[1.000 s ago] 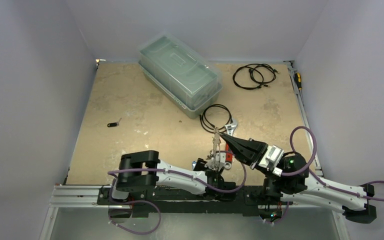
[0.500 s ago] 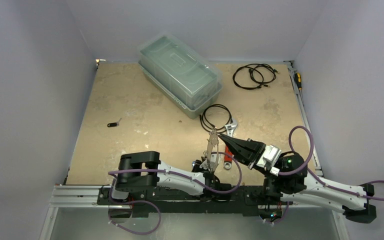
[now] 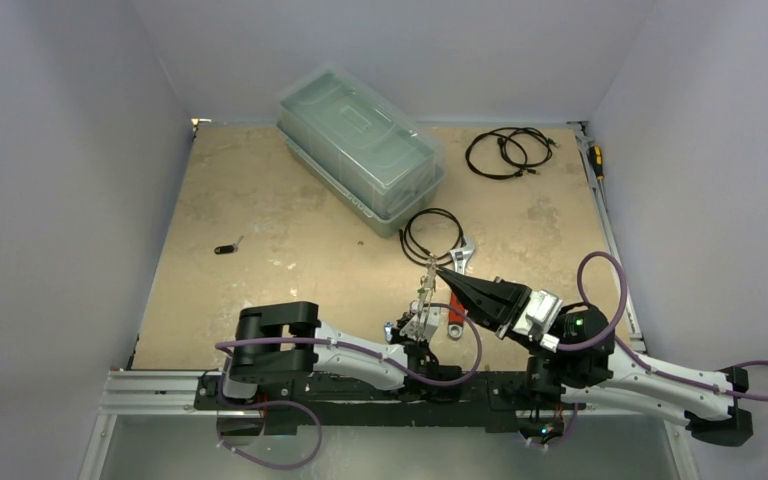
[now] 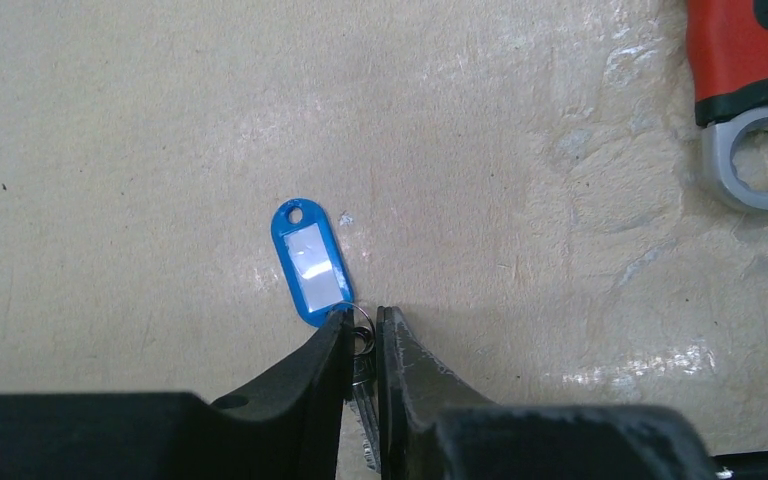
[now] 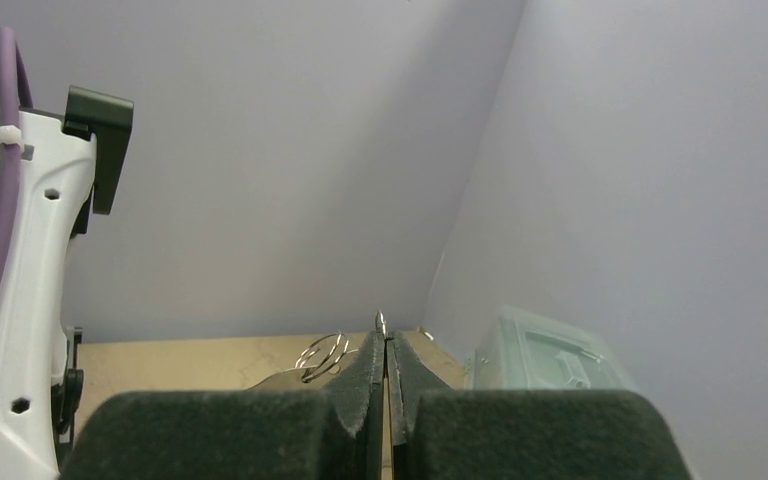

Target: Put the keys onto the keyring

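A small metal key [image 4: 365, 385] with a blue plastic tag [image 4: 310, 262] lies on the table. My left gripper [image 4: 364, 318] leans over it, its jaws closed in on the key's shank and split ring. My right gripper [image 5: 386, 340] is shut on the thin wire of the keyring [image 3: 424, 300], which hangs from its tip [image 3: 442, 270] above the left gripper [image 3: 415, 338]. Small rings [image 5: 325, 352] on the loop show beside the right fingers. Another key with a black tag [image 3: 226, 248] lies alone far left on the table.
A red-handled wrench [image 4: 745, 60] lies just right of the left gripper. A clear lidded box [image 3: 360, 145] stands at the back centre. Black coiled cables lie at the back right [image 3: 507, 150] and by the wrench head [image 3: 433, 235]. A screwdriver [image 3: 595, 160] lies along the right edge.
My left jaws have closed from wide apart onto the blue-tagged key. The hanging keyring has swung slightly and the right gripper has stayed in place.
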Available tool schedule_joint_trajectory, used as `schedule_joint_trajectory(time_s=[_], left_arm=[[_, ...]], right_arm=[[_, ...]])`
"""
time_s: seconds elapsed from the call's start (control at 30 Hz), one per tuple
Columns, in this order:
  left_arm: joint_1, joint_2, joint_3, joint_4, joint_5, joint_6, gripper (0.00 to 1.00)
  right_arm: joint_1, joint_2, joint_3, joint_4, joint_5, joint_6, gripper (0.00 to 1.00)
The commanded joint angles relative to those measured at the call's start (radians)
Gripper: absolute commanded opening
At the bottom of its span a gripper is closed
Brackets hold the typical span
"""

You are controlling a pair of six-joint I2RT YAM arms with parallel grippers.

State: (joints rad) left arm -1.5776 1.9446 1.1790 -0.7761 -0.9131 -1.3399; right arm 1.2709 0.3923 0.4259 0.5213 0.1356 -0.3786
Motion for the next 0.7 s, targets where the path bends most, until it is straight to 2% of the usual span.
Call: schedule_joint_trajectory(time_s=[0.0, 0.33, 0.4, 0.47, 0.67], left_arm=[[0.008, -0.016, -0.021, 0.011, 0.007, 0.003, 0.15], [0.01, -0.014, -0.042, 0.03, -0.003, 0.007, 0.14], [0.01, -0.014, -0.048, 0.039, 0.0, 0.008, 0.1], [0.01, -0.012, -0.054, 0.045, 0.001, 0.009, 0.0], [0.001, -0.046, -0.088, 0.145, 0.005, 0.094, 0.0]], right_arm=[[0.005, -0.012, 0.02, 0.051, -0.017, 0.014, 0.0], [0.005, -0.015, 0.022, 0.045, -0.026, 0.018, 0.0], [0.005, -0.012, 0.021, 0.046, -0.027, 0.018, 0.0], [0.005, -0.01, 0.021, 0.046, -0.027, 0.018, 0.0], [0.005, -0.01, 0.022, 0.046, -0.025, 0.017, 0.0]])
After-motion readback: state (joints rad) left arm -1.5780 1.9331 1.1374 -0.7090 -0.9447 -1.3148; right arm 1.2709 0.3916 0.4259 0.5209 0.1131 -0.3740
